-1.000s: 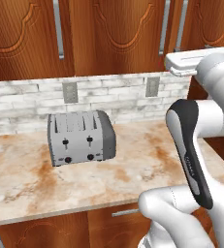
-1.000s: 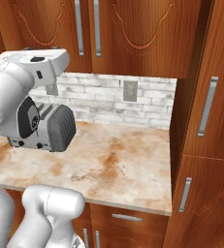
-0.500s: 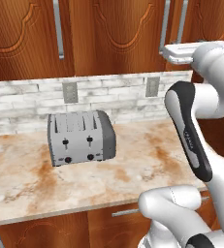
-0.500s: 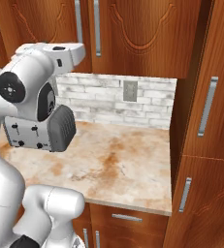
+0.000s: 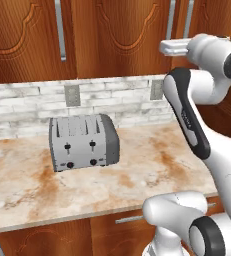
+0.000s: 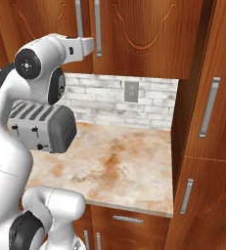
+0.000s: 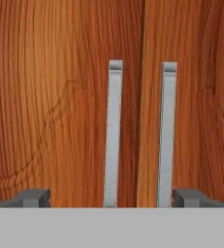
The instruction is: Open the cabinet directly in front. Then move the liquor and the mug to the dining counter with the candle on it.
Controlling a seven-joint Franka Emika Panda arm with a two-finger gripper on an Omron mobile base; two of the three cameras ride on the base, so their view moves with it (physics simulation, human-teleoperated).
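The cabinet (image 5: 122,35) (image 6: 144,34) hangs above the worktop with both doors shut. Close ahead in the hand view stand its two long silver bar handles, the left handle (image 7: 112,135) and the right handle (image 7: 166,135), on either side of the door seam. My gripper (image 7: 112,198) is open, its tips wide apart on either side of both handles in view, with nothing held between them. The arm's white hand (image 5: 174,47) (image 6: 82,46) is raised level with the lower ends of those handles (image 5: 171,20) (image 6: 98,24). The liquor, the mug, the dining counter and the candle are out of view.
A grey toaster (image 5: 82,142) (image 6: 41,127) sits on the marble-look worktop (image 5: 137,175) (image 6: 124,166) against a white brick backsplash with wall outlets (image 5: 72,95). A tall wooden cabinet (image 6: 207,122) bounds the worktop on the right.
The arm has swung upward, lifting the hand from the backsplash height to the cabinet doors' lower edge. The gripper stays open and the doors stay shut.
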